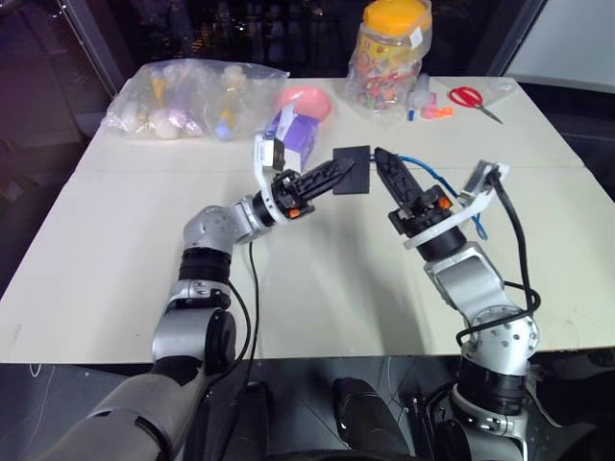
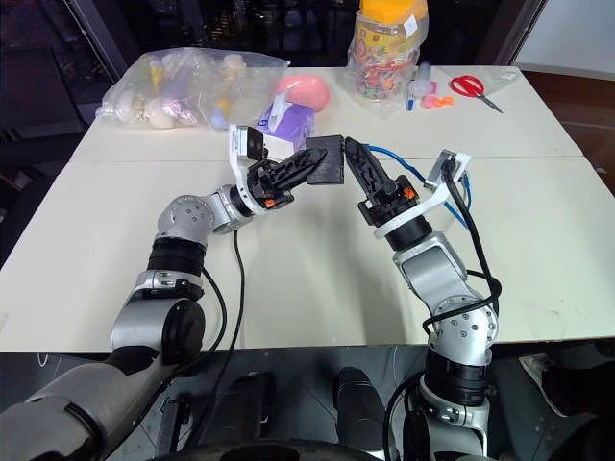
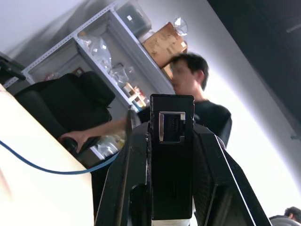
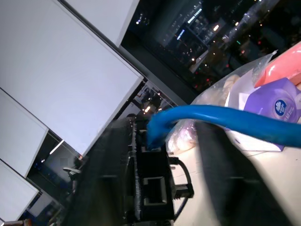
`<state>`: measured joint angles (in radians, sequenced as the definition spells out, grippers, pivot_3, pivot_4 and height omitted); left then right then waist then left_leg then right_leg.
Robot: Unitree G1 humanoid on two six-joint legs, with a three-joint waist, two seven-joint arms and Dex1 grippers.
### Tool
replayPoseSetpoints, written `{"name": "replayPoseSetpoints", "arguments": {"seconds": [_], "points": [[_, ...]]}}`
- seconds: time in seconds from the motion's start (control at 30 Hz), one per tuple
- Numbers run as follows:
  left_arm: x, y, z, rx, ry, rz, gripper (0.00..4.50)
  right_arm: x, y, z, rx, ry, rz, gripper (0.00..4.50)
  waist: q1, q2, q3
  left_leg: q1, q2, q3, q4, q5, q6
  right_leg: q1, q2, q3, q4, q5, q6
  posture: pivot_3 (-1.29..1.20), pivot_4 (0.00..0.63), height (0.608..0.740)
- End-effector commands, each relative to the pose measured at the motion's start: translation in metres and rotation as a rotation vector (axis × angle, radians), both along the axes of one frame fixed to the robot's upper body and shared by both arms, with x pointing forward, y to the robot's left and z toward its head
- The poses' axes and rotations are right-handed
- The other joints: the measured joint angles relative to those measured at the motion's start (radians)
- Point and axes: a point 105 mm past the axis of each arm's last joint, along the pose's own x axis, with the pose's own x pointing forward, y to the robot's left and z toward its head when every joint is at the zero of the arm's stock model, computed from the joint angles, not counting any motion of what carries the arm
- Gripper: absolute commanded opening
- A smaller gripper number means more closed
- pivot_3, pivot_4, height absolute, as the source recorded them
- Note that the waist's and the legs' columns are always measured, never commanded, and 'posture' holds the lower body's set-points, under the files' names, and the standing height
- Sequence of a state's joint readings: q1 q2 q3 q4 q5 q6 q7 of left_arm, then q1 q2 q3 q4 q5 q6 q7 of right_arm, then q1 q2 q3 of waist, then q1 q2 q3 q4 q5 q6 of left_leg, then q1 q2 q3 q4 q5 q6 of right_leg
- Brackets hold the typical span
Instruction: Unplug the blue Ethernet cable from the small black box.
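My left gripper (image 1: 344,173) is shut on the small black box (image 1: 357,157) and holds it up over the white table (image 1: 317,288). In the left wrist view the box (image 3: 171,174) sits clamped between the two fingers, with one empty port facing out. My right gripper (image 1: 382,159) comes in from the right, its fingers close together by the box's right edge. The blue Ethernet cable (image 1: 434,175) runs from these fingers back to the right. In the right wrist view the cable (image 4: 221,117) passes between the fingers and ends at the box (image 4: 151,188); I cannot tell whether it is plugged in.
Behind the box stands a purple tissue box (image 1: 296,134). Along the table's far edge are a clear bag of toys (image 1: 183,96), a pink object (image 1: 307,101), a candy jar (image 1: 389,58) and red scissors (image 1: 471,98). A person (image 3: 207,113) stands by some shelves in the left wrist view.
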<state>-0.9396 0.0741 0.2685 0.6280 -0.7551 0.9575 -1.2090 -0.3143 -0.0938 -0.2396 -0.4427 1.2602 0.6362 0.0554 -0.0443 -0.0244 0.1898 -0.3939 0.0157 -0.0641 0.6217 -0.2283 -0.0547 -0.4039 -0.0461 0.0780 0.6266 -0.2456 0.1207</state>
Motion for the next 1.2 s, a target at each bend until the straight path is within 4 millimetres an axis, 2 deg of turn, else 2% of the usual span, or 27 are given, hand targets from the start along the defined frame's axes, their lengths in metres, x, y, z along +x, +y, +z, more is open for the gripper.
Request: {"name": "replayPoseSetpoints", "arguments": {"seconds": [0.03,0.23,0.37,0.5,0.63,0.77,0.83,0.97,1.1,1.2], "points": [[-0.005,-0.002,0.011,-0.029,-0.039,-0.020,0.50,-0.003,0.004,0.010,0.005,-0.046,0.014,0.11,0.000,0.000,0.000,0.000,0.000,0.000,0.000,0.000,0.000,0.000,0.000,0.000,0.000,0.000,0.000,0.00,0.150,0.739],[-0.003,-0.001,0.011,-0.022,-0.035,-0.009,0.50,-0.001,0.011,0.007,0.005,-0.036,0.034,0.11,0.000,0.000,0.000,0.000,0.000,0.000,0.000,0.000,0.000,0.000,0.000,0.000,-0.001,0.000,0.000,0.00,0.150,0.739],[0.002,0.003,0.010,-0.016,-0.035,0.027,0.50,0.001,0.008,0.006,0.015,-0.031,0.013,0.11,0.000,0.000,0.000,0.000,0.000,0.000,0.000,0.000,0.000,0.000,0.000,0.000,-0.001,0.000,0.000,0.00,0.150,0.739],[0.012,0.015,0.012,-0.010,-0.040,0.094,0.50,0.006,-0.011,0.007,0.037,-0.026,-0.063,0.11,0.000,0.000,0.000,-0.001,0.000,0.000,0.000,0.000,0.000,0.000,0.000,0.000,-0.002,0.000,0.000,0.00,0.150,0.739],[0.028,0.038,0.015,0.010,-0.049,0.210,0.50,0.009,-0.043,0.008,0.042,-0.028,-0.177,0.11,-0.001,0.000,0.000,-0.001,0.000,0.000,0.000,0.000,0.000,0.000,0.000,0.000,-0.003,0.000,0.000,0.00,0.150,0.739],[0.034,0.044,0.014,0.032,-0.058,0.247,0.50,0.010,-0.051,0.008,0.027,-0.029,-0.207,0.11,0.001,0.000,0.000,-0.001,0.000,0.000,-0.002,0.000,0.000,-0.001,0.000,0.000,-0.005,0.000,0.000,0.00,0.150,0.739],[0.042,0.038,0.008,0.103,-0.099,0.328,0.50,0.017,-0.061,0.003,0.006,0.002,-0.260,0.11,0.004,0.000,0.000,-0.001,0.000,0.000,-0.004,0.000,0.000,0.000,0.000,0.000,-0.006,0.000,0.000,0.00,0.150,0.739],[0.053,0.018,-0.010,0.297,-0.261,0.499,0.50,0.043,-0.086,-0.022,-0.069,0.149,-0.407,0.11,0.014,0.000,0.000,-0.003,-0.001,0.002,-0.004,0.000,0.000,0.000,-0.001,0.001,-0.010,0.000,0.000,0.00,0.150,0.739],[0.059,-0.011,-0.023,0.473,-0.551,0.734,0.50,0.080,-0.115,-0.062,-0.233,0.387,-0.539,0.11,0.025,0.000,0.000,-0.004,-0.001,0.003,-0.005,0.000,0.000,-0.002,-0.001,0.002,-0.011,0.001,0.000,0.00,0.150,0.739],[0.061,-0.021,-0.025,0.490,-0.609,0.810,0.50,0.092,-0.119,-0.063,-0.263,0.399,-0.542,0.11,0.031,0.000,0.000,-0.005,0.000,0.004,-0.006,0.000,0.000,-0.004,0.000,0.003,-0.011,0.001,0.000,0.00,0.150,0.739]]}}
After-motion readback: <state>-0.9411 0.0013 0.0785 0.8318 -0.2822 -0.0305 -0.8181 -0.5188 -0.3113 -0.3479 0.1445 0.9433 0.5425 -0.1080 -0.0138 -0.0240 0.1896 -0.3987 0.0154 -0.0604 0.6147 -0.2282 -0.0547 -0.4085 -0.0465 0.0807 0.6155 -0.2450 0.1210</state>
